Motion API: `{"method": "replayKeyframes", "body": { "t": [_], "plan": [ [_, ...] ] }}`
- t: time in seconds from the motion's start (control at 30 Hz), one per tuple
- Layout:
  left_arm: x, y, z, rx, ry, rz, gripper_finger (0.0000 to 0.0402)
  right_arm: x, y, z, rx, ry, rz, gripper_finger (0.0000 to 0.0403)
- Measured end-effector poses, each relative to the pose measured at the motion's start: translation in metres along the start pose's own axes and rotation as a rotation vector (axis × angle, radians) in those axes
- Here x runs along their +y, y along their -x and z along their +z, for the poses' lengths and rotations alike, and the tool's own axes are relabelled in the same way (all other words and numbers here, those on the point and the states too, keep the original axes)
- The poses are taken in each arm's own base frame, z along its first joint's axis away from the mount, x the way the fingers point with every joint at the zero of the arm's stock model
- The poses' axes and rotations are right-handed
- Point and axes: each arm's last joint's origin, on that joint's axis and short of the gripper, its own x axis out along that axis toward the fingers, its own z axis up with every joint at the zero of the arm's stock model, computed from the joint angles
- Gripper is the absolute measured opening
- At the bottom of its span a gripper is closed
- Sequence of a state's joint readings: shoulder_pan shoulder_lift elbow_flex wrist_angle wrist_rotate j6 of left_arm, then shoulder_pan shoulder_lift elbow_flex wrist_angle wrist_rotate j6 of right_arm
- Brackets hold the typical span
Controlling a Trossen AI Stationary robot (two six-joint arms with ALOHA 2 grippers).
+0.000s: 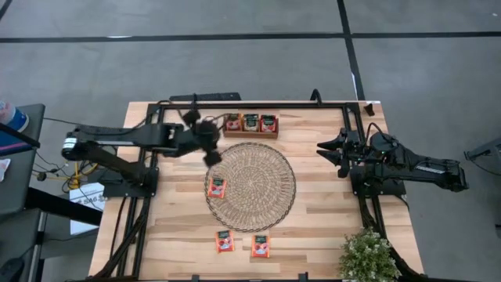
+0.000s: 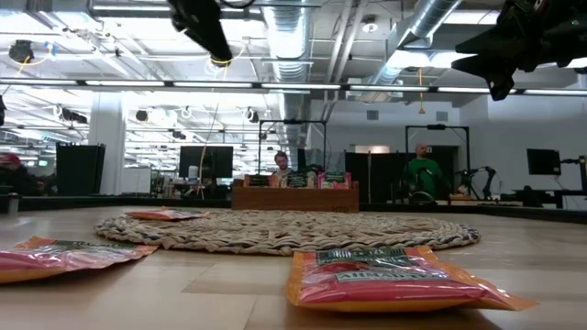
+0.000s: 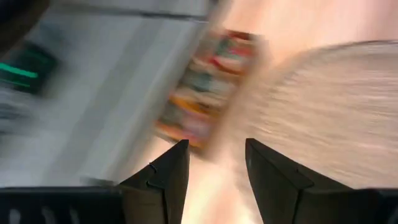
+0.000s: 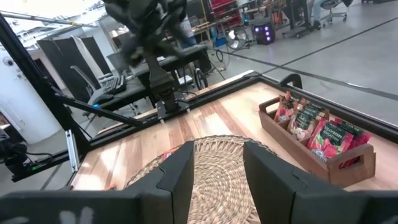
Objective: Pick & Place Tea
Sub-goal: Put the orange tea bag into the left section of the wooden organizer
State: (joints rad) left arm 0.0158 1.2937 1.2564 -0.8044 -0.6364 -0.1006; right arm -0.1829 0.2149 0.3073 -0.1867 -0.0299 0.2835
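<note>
tea sachets [image 1: 218, 188] look light, flat, slippery: pinch by an edge | left gripper [image 1: 212, 154] spread, empty, above mat [image 1: 270, 196] rim | right gripper [image 1: 330, 150] spread, waiting aside

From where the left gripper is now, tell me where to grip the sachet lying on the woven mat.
The sachet lies flat on the left part of the mat, so there is no raised edge. Probably best: the left gripper comes straight down from above, fingers open, and pinches across two opposite side edges.
</note>
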Motion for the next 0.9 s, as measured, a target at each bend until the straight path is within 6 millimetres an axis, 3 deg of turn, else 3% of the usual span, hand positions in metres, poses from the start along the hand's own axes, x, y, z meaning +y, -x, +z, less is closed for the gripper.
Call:
{"method": "replayKeyframes", "body": {
  "t": [0.17,0.3,0.53,0.9],
  "plan": [
    [-0.004,0.018,-0.016,0.174,0.25,-0.31,0.0149,0.0,0.0,0.0,0.0,-0.006,0.0,0.013],
    [-0.01,0.017,-0.024,0.306,0.257,-0.385,0.0149,0.0,0.0,0.0,0.0,-0.007,0.0,0.013],
    [-0.039,-0.007,-0.026,0.406,0.064,-0.502,0.0149,0.0,0.0,0.0,0.0,-0.007,0.0,0.013],
    [-0.093,-0.071,-0.046,0.597,-0.289,-0.576,0.0149,0.0,0.0,0.0,0.004,-0.006,-0.001,0.013]
  ]
}}
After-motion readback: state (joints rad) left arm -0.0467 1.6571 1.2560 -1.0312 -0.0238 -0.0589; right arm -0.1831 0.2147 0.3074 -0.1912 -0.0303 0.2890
